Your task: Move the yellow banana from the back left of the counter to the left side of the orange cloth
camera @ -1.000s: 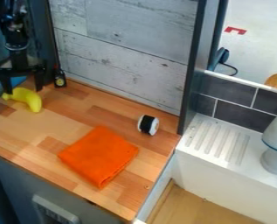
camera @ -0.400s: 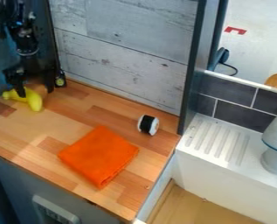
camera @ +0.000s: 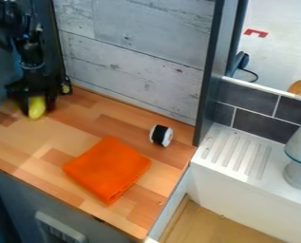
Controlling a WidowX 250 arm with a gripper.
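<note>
The end effector (camera: 35, 102) hangs low at the upper left of the frame, right over the banana (camera: 36, 108), which lies on the desk (camera: 70, 124) with its rounded lower end showing against the black parts. The dark shapes run together there, but it is partly open around the banana, though I cannot tell whether it is closing on it or pinching it. The chief risk, I judge, is a poor hold: the banana's smooth skin and rounded form could let it roll or slide out if pressure landed off-centre or near one end. Coming down too far could squash it against the hard desk, and a sideways swing might knock the small dark tool (camera: 65, 87) standing close by at the foot of the wall (camera: 133, 61). The orange cloth (camera: 108, 169), near the lower centre-left, and the spool (camera: 161, 135), right of centre, lie well apart from the end effector and seem at little risk. The cloth is a soft, matt, folded pad with blunt corners; the spool is a squat white cylinder with a black band. The desk is smooth wood in patchwork strips, the wall pale, weathered-looking boards. At the right, a glossy white drainboard (camera: 238, 152) has straight raised ridges.
</note>
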